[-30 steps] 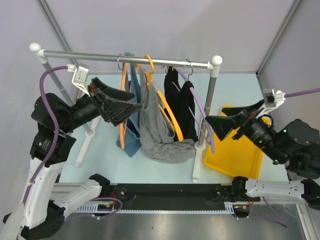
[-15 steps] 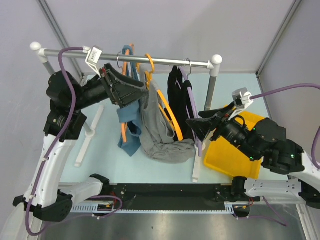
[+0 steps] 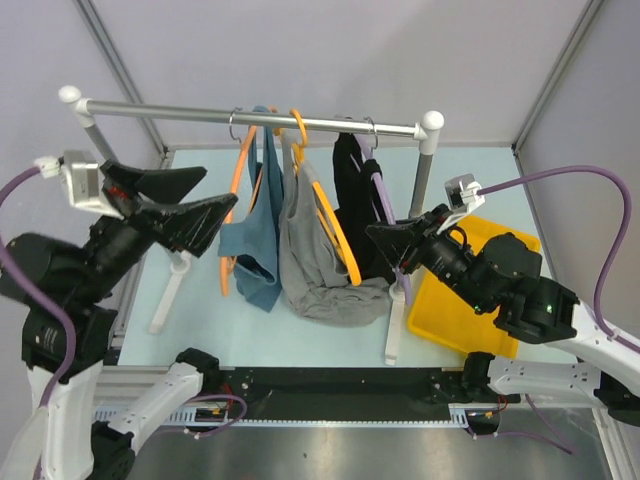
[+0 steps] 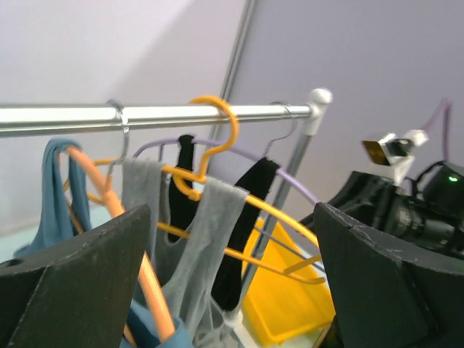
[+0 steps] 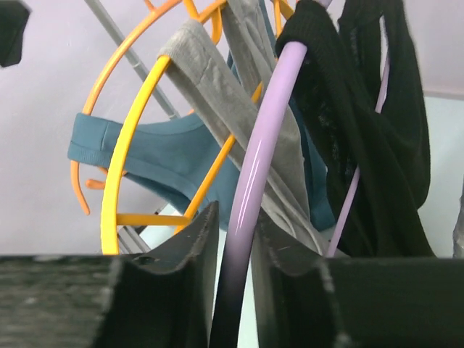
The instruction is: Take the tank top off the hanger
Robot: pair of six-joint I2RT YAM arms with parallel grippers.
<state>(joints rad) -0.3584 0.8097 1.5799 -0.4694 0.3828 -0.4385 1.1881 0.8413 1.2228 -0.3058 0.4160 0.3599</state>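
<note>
Over pale blue tabletop (image 3: 200,320), right gripper (image 5: 235,232) pinches the lilac plastic hanger (image 5: 268,130) holding the black tank top (image 5: 377,145); left gripper (image 3: 218,188) fingers gape empty. Tugging could pull the hanger off the silver rail (image 3: 200,110).

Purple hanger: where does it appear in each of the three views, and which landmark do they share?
Top external: purple hanger right of centre, holding the black tank top.
Left wrist: hanger at centre, arching below the rail.
Right wrist: hanger at centre, between the fingers of the right tool.
Shared landmark: the grey tank top.
</note>
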